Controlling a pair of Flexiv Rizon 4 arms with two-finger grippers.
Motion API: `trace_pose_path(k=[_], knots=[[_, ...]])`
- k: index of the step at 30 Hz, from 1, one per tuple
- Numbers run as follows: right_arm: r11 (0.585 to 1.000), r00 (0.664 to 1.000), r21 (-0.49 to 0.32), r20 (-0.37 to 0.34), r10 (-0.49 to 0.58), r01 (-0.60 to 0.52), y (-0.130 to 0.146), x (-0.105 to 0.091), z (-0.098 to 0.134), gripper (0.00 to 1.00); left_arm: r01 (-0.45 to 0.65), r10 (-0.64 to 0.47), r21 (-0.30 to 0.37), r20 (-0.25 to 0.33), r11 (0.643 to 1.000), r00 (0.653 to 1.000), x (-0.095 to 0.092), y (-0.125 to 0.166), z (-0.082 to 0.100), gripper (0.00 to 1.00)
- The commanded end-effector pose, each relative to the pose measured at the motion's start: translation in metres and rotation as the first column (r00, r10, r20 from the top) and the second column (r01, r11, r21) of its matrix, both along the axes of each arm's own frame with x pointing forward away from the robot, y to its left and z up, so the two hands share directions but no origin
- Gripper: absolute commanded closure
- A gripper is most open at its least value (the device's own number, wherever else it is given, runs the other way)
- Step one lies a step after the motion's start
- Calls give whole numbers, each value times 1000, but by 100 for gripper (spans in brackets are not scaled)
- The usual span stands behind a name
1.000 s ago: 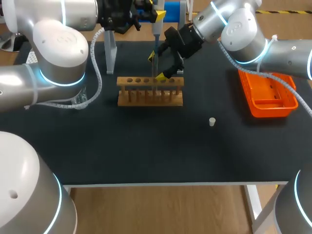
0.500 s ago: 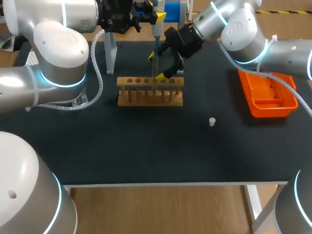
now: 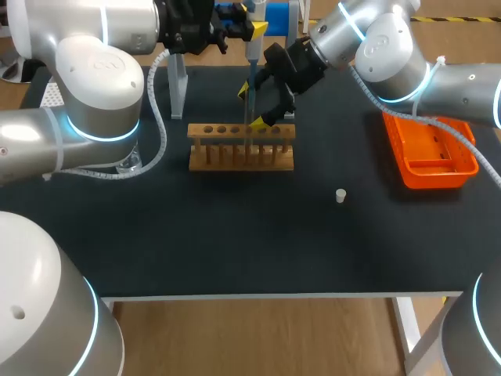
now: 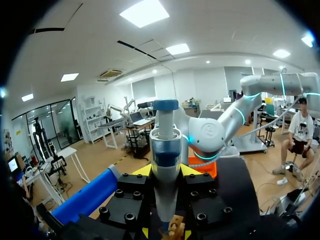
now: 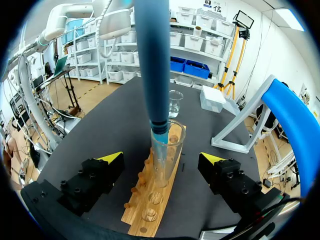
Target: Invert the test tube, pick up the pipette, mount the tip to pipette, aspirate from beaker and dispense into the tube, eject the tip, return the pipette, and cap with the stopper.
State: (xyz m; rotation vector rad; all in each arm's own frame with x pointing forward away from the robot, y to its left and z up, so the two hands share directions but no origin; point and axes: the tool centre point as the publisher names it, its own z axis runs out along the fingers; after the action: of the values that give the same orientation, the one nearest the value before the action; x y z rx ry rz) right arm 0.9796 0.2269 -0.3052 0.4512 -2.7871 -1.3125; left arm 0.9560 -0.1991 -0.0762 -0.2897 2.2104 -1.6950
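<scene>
my left gripper (image 4: 166, 172) is closed on the pipette (image 4: 165, 145), its tip (image 5: 160, 132) down inside the test tube (image 5: 164, 155) in the rack (image 3: 241, 150). if i tilt, the tube could fall or crack. my right gripper (image 5: 162, 160) stands open around it, not touching.

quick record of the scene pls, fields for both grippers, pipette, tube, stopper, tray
left gripper: shut on pipette
pipette: upright, lower end inside test tube
test tube: upright in wooden rack
right gripper: open, one finger each side of the tube, not touching it
stopper: loose on the table, apart from rack
orange tray: near the table's right edge
</scene>
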Motion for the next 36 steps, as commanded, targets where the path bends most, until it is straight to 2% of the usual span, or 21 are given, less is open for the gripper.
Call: trace_pose_path(k=[1,36], knots=[[1000,1000,-3,-1,2,-2,-1,0,1,0,1,-1,-8,5,1000,1000,0,-2,-5,100],[1000,1000,-3,-1,2,-2,-1,0,1,0,-11,12,-8,31,1000,999,-2,-3,-13,100]])
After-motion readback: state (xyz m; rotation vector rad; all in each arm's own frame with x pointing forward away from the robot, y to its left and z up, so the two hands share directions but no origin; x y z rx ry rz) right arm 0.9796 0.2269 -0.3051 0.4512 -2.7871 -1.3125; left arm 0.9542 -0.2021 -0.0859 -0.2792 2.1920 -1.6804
